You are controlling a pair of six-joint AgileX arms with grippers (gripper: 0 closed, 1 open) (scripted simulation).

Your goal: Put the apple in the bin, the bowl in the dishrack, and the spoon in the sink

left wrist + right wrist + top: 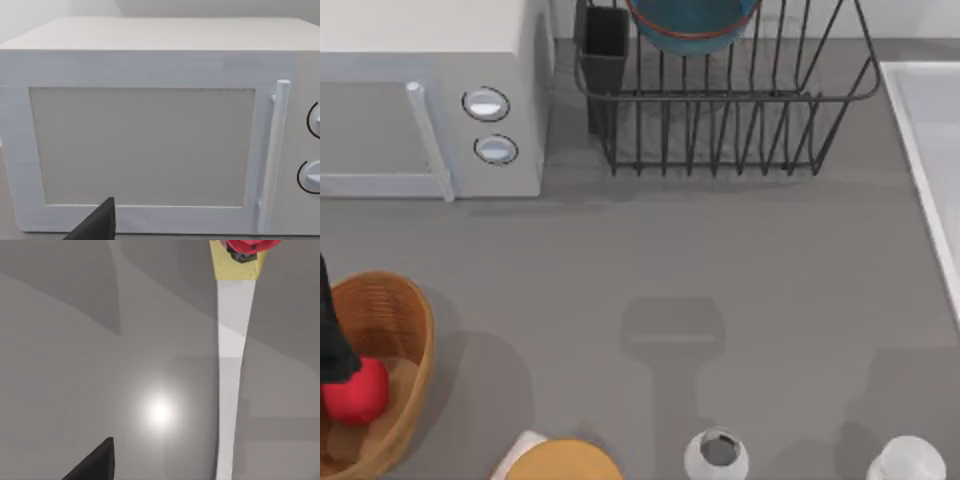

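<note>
**Apple at the bin, bowl racked, spoon not located**

The left arm enters at the top view's left edge as a dark shape directly above the apple (358, 392), which sits inside the bin (395, 300), against its left side. You cannot tell whether the left gripper's fingers are spread or closed on the apple; the arm hides them. One dark fingertip (97, 222) shows in the left wrist view, facing the microwave (150, 135) door.

The bowl (692, 22) sits upright among the dishrack (720, 130) bars, far from that tool and next to the cutlery cup (607, 45). The sink (930, 150) rim runs down the right edge.

Risks, as judgements:
- If the fingers grip the apple when the arm lifts, it comes back out of the bin.
- A sideways retreat could catch the bin wall and drag it.
- The right wrist view shows a pale narrow strip with a red and yellow patch at its far end; you cannot tell what it is.

Count: one apple, one bin, one bowl, one dishrack, one sink, one microwave, two white cups (716, 455), one orange disc (563, 462).
</note>
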